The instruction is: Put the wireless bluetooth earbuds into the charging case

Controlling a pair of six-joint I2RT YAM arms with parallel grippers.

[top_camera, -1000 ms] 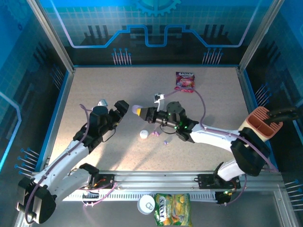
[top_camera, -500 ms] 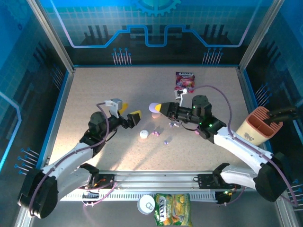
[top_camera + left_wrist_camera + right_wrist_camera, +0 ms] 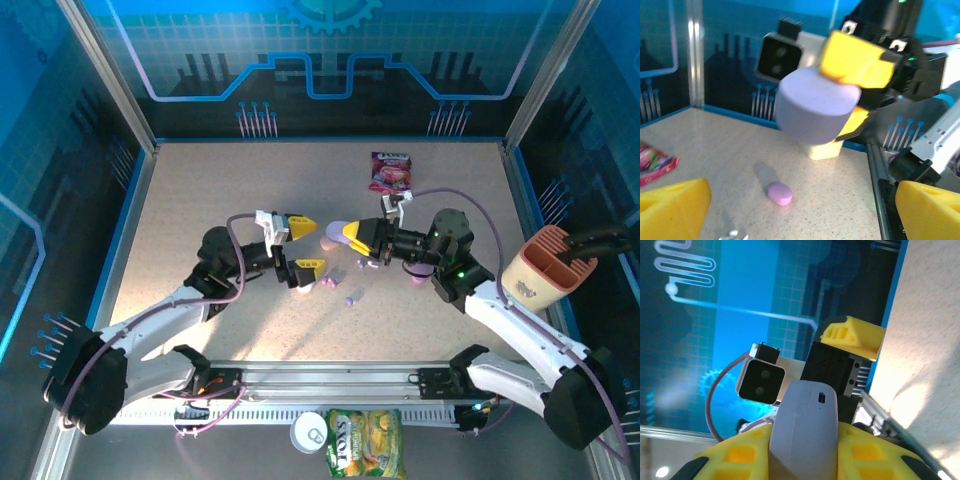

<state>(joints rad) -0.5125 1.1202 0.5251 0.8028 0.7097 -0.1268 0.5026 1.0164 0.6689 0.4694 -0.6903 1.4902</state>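
Observation:
My right gripper (image 3: 346,234) is shut on a lilac pebble-shaped charging case (image 3: 331,231), held above the table's middle; the closed case (image 3: 804,432) sits between its yellow fingers (image 3: 737,457). My left gripper (image 3: 305,247) is open and faces it from the left, its fingertips (image 3: 672,205) spread wide on either side of the case (image 3: 812,107) and apart from it. On the table below lie tiny earbuds, a pink one (image 3: 327,284) and a purple one (image 3: 350,299). A white round piece (image 3: 300,283) is partly hidden under the left lower finger.
A pink pebble case (image 3: 779,193) lies on the table under the right arm. A red snack bag (image 3: 390,171) is at the back. A beige cup (image 3: 545,265) stands at the right edge. A can (image 3: 311,432) and a green bag (image 3: 365,443) lie in front of the rail.
Both grippers have moved right. The left one has closed in on the lilac case from the left, while the right arm has drawn back to the right with the case still in it.

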